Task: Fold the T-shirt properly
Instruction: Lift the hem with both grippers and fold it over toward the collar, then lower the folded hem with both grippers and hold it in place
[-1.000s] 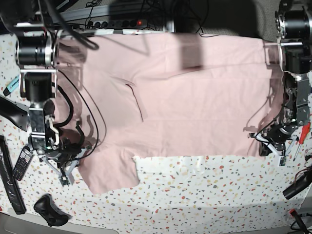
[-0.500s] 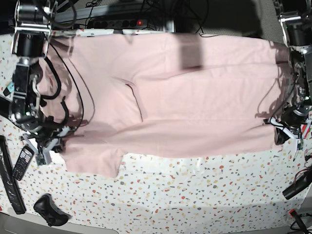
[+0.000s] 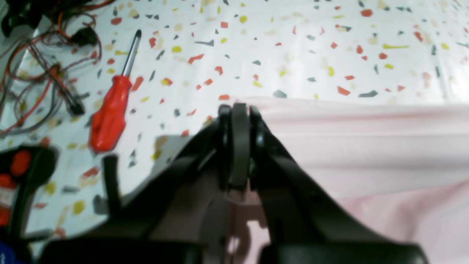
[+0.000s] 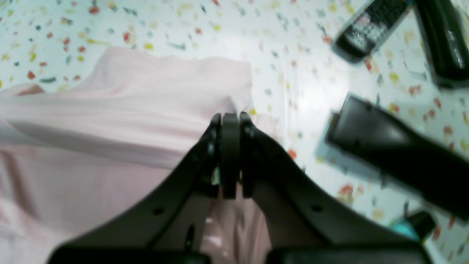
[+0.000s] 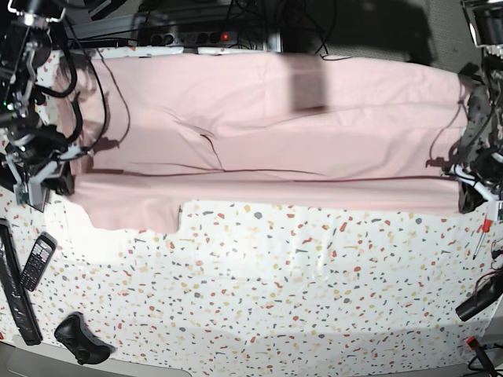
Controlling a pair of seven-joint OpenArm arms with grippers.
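Observation:
The pale pink T-shirt (image 5: 275,133) lies spread across the far half of the table, plain side up, with its near edge doubled into a long band. My left gripper (image 5: 469,191) is at the shirt's right end, shut on the cloth edge; the left wrist view shows its closed tips (image 3: 239,110) over pink fabric (image 3: 366,146). My right gripper (image 5: 43,184) is at the shirt's left end, by the sleeve, shut on cloth; the right wrist view shows its tips (image 4: 231,119) closed on the shirt (image 4: 110,128). No lettering is visible.
A red screwdriver (image 3: 110,113) and loose cables (image 3: 36,73) lie right of the shirt. A phone (image 5: 35,261), a long black bar (image 5: 16,290) and a black controller (image 5: 78,339) lie at the front left. A power strip (image 5: 181,37) runs along the back. The speckled table (image 5: 314,298) shows in front.
Both grippers have moved toward the back of the table, carrying the shirt's near edge with them. The near edge now lies farther back and the sleeve has been drawn in.

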